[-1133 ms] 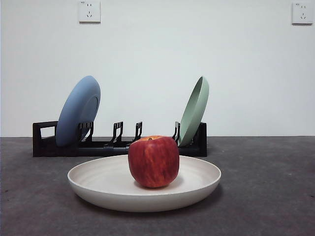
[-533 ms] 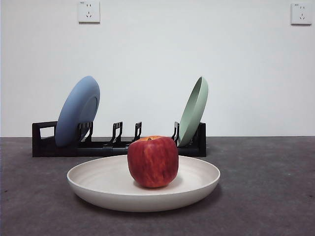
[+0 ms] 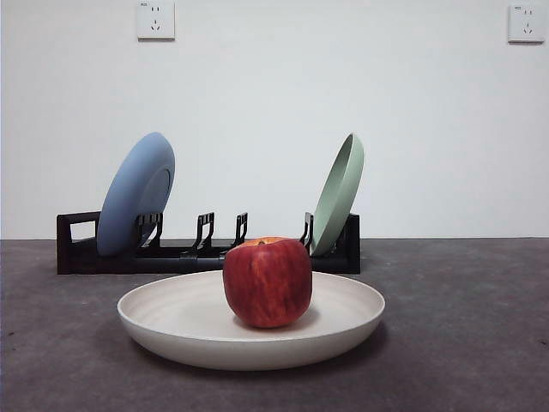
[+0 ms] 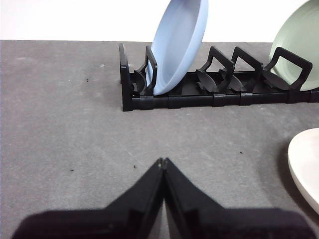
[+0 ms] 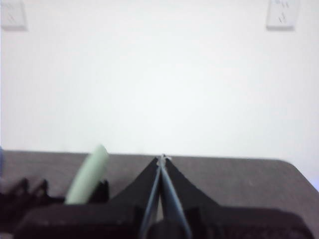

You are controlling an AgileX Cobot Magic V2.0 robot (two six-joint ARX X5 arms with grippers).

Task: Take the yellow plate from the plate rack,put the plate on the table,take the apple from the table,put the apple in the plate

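Observation:
The pale cream yellow plate (image 3: 189,322) lies flat on the dark grey table (image 3: 463,343) in the front view. The red apple (image 3: 268,283) stands upright in its middle. The black plate rack (image 3: 206,249) stands behind it. Neither arm shows in the front view. My left gripper (image 4: 162,161) is shut and empty, low over the table, with the rack (image 4: 219,89) ahead and the cream plate's edge (image 4: 306,164) beside it. My right gripper (image 5: 162,158) is shut and empty, raised, facing the wall.
A blue plate (image 3: 137,193) leans in the rack's left slot and a pale green plate (image 3: 339,193) in its right slot; the middle slots hold nothing. Both also show in the left wrist view: blue (image 4: 179,42), green (image 4: 299,45). White wall behind.

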